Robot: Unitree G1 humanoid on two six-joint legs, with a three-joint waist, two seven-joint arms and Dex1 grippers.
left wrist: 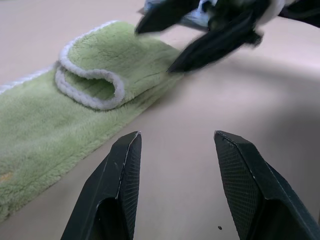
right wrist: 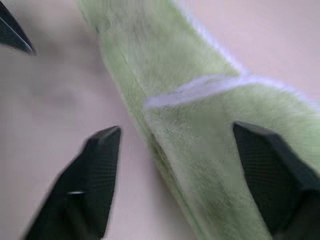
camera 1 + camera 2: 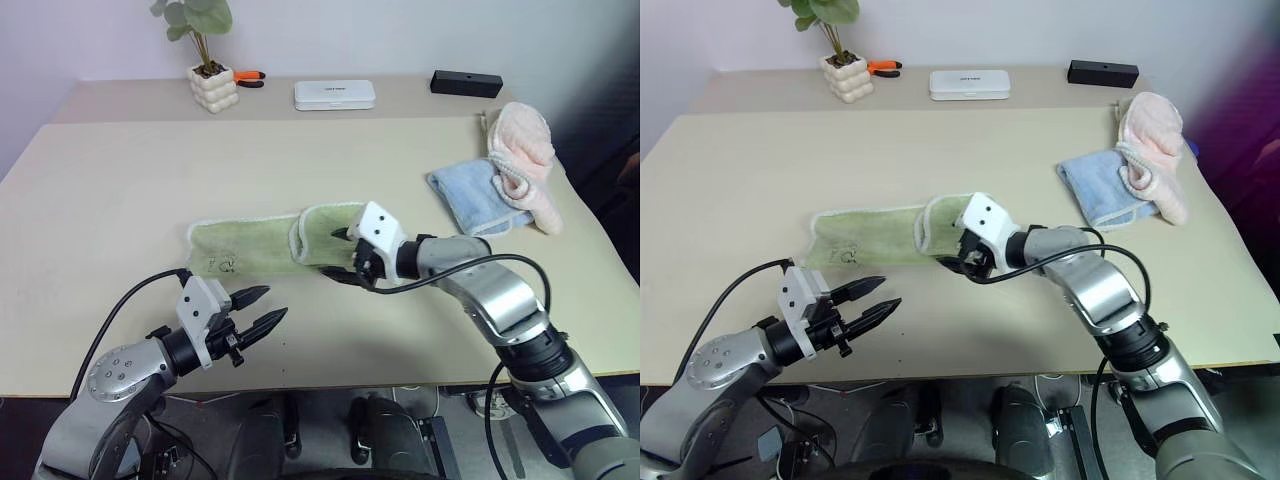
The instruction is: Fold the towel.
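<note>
The light green towel (image 3: 245, 247) lies on the table as a long narrow strip, with its right end folded back over itself and white edging along the fold (image 1: 85, 95). A small dark mark shows near its left front corner. My right gripper (image 3: 338, 254) hovers open just above that folded right end, one finger over the cloth (image 2: 200, 140) and the other over bare table. Nothing is held between its fingers. My left gripper (image 3: 270, 305) is open and empty, low over the table in front of the towel's middle, pointing toward it.
A light blue cloth (image 3: 470, 195) and a pink fluffy cloth (image 3: 525, 150) lie at the right rear. Along the back stand a potted plant (image 3: 213, 88), orange-handled pliers (image 3: 248, 76), a white case (image 3: 334, 94) and a black box (image 3: 466, 82). The table's front edge (image 3: 330, 382) is near my arms.
</note>
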